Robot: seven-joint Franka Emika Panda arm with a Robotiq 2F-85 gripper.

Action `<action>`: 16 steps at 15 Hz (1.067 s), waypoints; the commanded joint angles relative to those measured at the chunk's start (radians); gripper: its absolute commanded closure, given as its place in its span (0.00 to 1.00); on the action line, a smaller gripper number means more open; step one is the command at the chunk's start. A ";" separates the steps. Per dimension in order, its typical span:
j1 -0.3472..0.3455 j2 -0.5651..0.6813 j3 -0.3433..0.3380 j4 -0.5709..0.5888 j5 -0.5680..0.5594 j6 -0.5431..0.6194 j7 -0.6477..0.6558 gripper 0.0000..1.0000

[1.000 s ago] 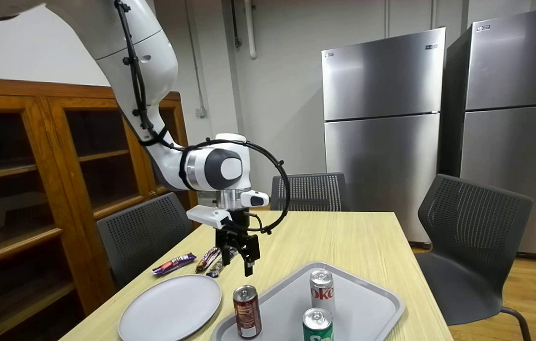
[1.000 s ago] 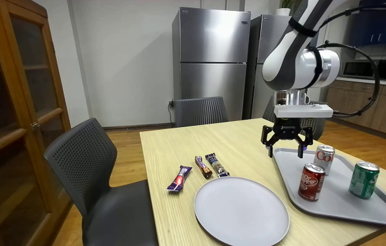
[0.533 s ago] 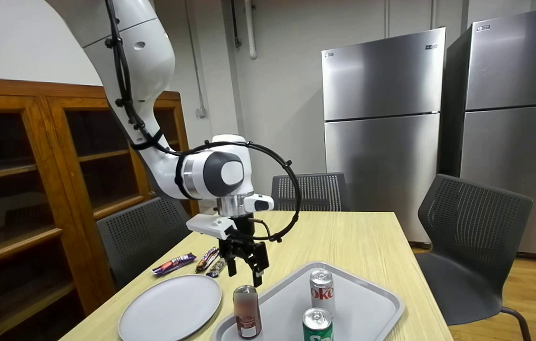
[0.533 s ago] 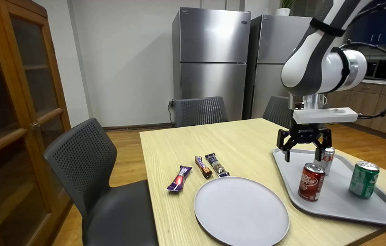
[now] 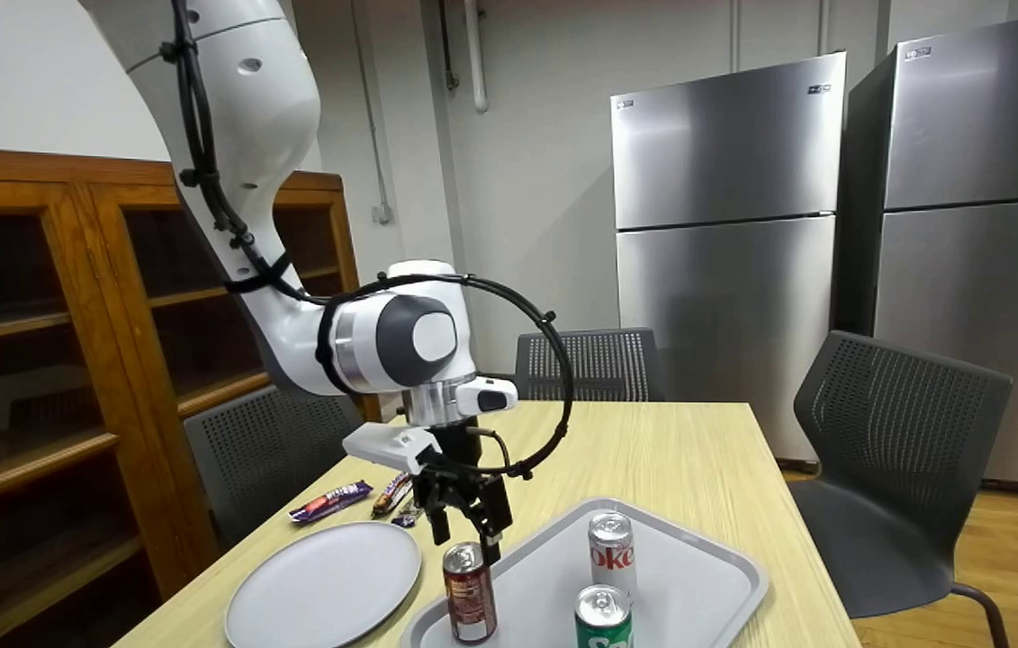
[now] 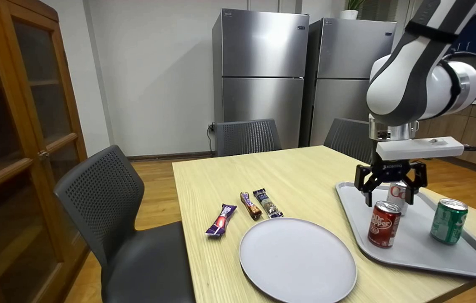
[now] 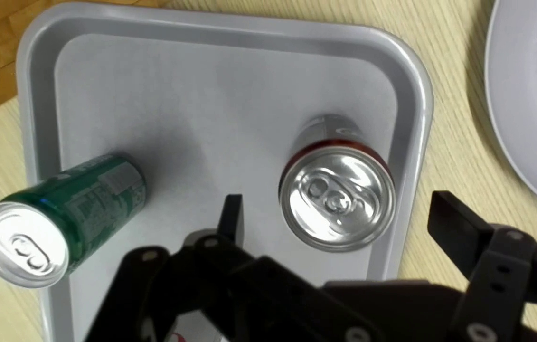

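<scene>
Jaws are spread wide right by the top of the Dr Pepper can point(image 6: 384, 229), which stands upright on the gray tray point(image 6: 416, 248). Can't really tell if they're touching it. Green can point(image 6: 449, 223) and silver Coke can point(image 5: 612, 553) are on there too.

Pale wood-grain table point(image 6: 305, 181) beneath gray tray point(image 6: 414, 254), round plate point(image 6: 299, 261), three wrapped bars point(image 6: 251, 206)

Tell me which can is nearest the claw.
The red Dr Pepper can: in the wrist view its top shows between the open jaws of the claw, while the green can and silver Coke can stand farther off on the tray.
</scene>
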 commanded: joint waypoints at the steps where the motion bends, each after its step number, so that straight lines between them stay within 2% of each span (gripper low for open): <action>1: -0.007 -0.067 -0.007 -0.071 -0.052 0.020 0.061 0.00; 16: -0.004 -0.025 -0.011 -0.089 -0.077 0.121 0.060 0.00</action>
